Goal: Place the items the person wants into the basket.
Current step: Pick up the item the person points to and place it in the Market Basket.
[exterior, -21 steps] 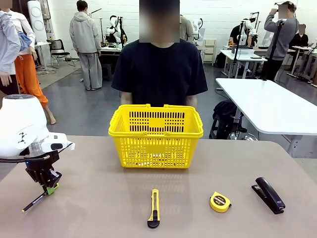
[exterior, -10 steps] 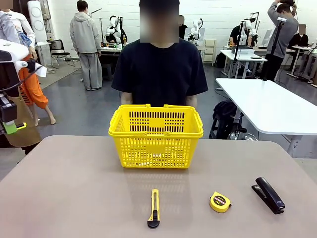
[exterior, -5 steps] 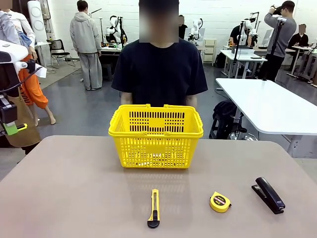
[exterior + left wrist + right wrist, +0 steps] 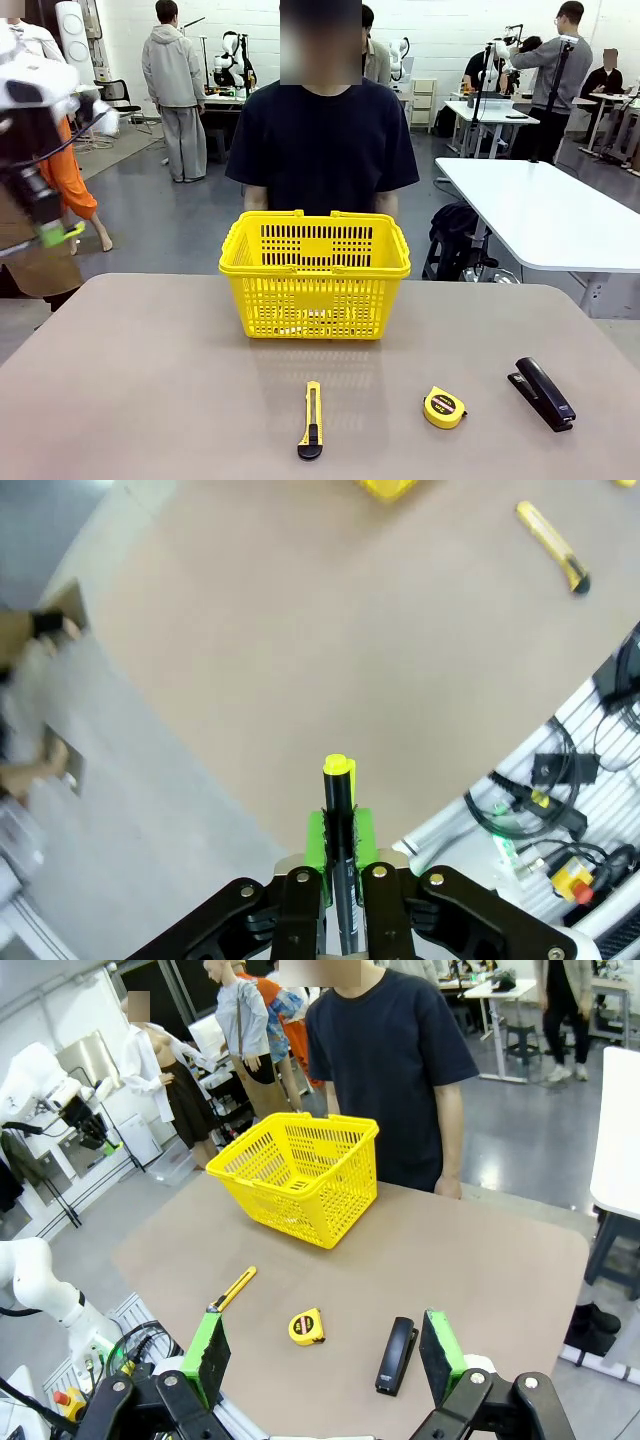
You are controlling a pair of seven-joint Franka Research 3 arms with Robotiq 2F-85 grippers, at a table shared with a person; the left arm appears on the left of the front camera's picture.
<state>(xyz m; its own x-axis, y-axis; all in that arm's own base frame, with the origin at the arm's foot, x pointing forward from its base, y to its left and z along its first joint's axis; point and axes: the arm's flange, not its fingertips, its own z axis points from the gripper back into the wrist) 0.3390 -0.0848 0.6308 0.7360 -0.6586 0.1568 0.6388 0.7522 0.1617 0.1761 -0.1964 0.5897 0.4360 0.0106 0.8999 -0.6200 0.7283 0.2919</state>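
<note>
Pen (image 4: 338, 810) clamped in left gripper (image 4: 339, 832)

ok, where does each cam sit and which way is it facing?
Front: fixed on robot's side, facing across the table to the person behind the basket; left gripper raised at left.
Left wrist: up high, looking down at the table; left gripper clamps the pen.
Right wrist: near edge, facing the person over its open right gripper.
Shared: utility knife in all three.

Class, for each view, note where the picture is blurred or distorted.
Front view: the left gripper is smeared by motion blur, the stapler sharp. Left wrist view: the pen crisp, the floor at picture left smeared. Right wrist view: sharp, the basket clear.
</note>
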